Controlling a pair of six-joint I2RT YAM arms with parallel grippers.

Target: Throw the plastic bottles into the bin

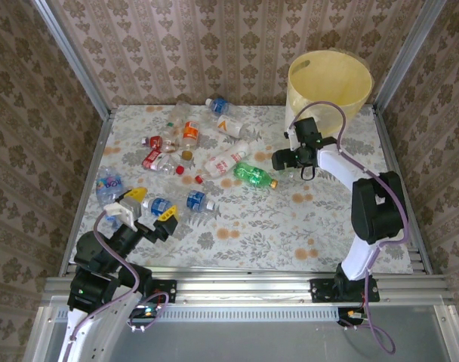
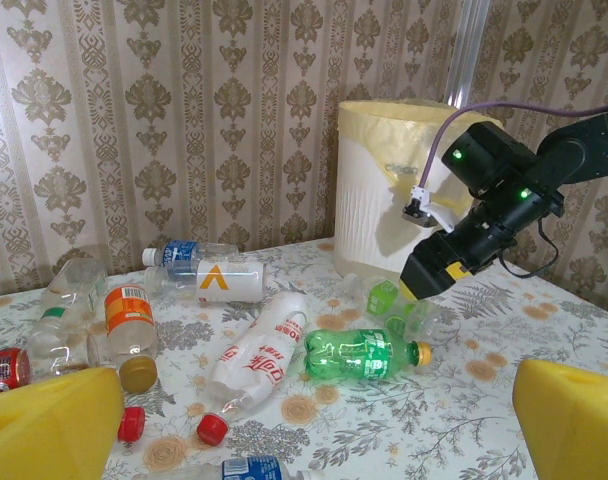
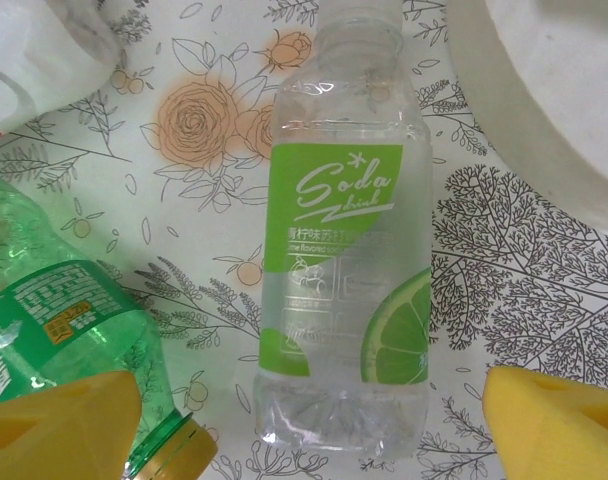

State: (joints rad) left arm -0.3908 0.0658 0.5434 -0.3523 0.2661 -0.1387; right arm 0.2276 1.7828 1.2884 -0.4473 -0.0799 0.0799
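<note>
Across the floral surface (image 1: 305,226) a dozen or so small clear and green plastic bottles (image 1: 223,160) lie unbinned, none evident inside the pale yellow round plastic bin (image 1: 329,79) at far right; right gripper (image 1: 284,160) jaws released, straddling a clear lime-labelled bottle (image 3: 344,270) beside the bin; left gripper (image 1: 152,204) jaws released, empty.

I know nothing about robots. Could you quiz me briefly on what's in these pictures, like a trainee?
1. True or false: the right hand is open over a clear lime-label soda bottle.
2. The cap of the green bottle is: A yellow, B blue, C white?
3. Fill in: the pale yellow bin stands at the far ____ corner of the table.
Key: 1 true; 2 A; 3 right.
</note>
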